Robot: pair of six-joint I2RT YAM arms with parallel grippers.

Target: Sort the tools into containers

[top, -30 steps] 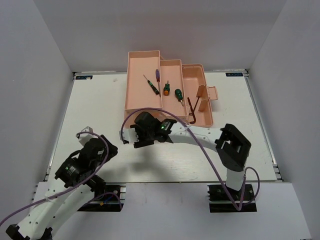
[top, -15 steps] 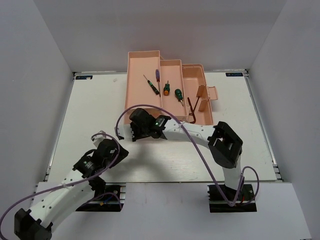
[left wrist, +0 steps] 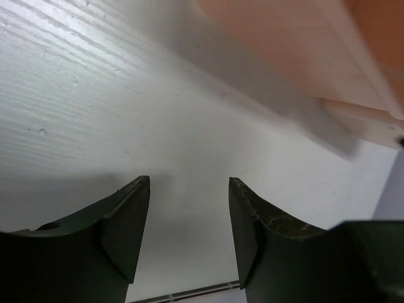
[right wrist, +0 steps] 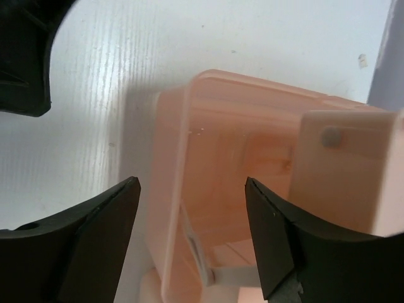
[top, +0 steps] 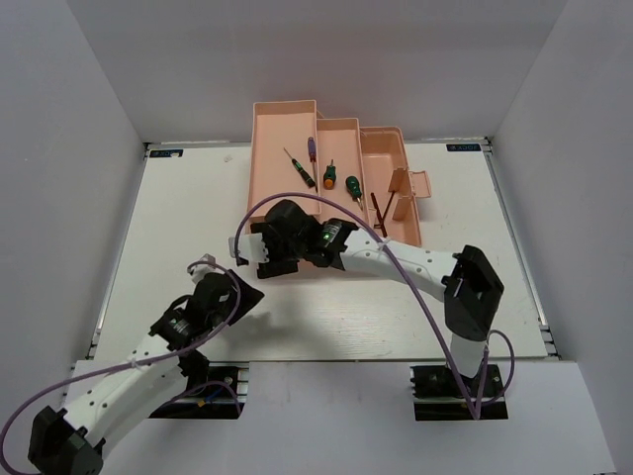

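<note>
Overhead, the right claw (top: 255,262) hides one toolbox (top: 277,193) corner.

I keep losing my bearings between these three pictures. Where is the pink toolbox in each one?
Top external: toolbox at upper centre, opened out on the white table.
Left wrist: toolbox blurred, in the top right.
Right wrist: toolbox fills the centre and right.
Shared landmark: the white table, seen in all three.
</note>
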